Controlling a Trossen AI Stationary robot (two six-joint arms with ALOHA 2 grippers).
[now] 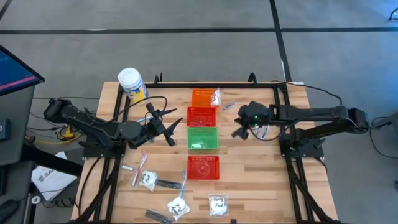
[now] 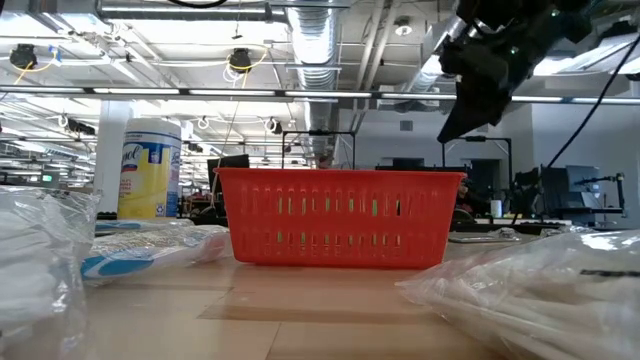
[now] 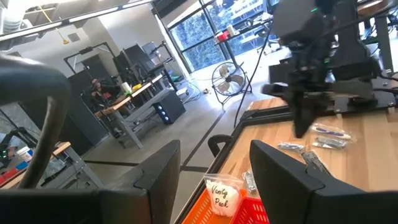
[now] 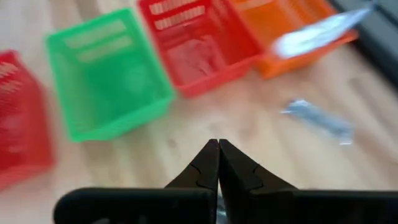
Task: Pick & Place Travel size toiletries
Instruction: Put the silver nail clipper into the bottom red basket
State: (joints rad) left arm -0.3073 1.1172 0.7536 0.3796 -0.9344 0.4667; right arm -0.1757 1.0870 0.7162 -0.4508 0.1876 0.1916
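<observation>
Bare wooden tabletop [image 1: 261, 168] is seen on both sides of the central column of orange, red and green mesh baskets [image 1: 203, 117]. Beside it the left gripper [image 1: 166, 124] is held spread and empty, and the right gripper [image 1: 239, 127] is pinched shut on nothing. Clear white-filled sachets and slim toothbrushes [image 1: 177, 198] are scattered along the near edge, one sachet [image 1: 215, 97] is lodged at the orange basket, and small silvery tubes [image 4: 317, 118] lie close by.

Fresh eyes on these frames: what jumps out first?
The column of four mesh baskets down the table's middle: orange basket at the far end, red basket, green basket, and another red one nearest. Flanking it, the left gripper hangs open and the right gripper is shut and empty. Clear sachets litter the near edge, with a big white wipes jar at the far left corner.
</observation>
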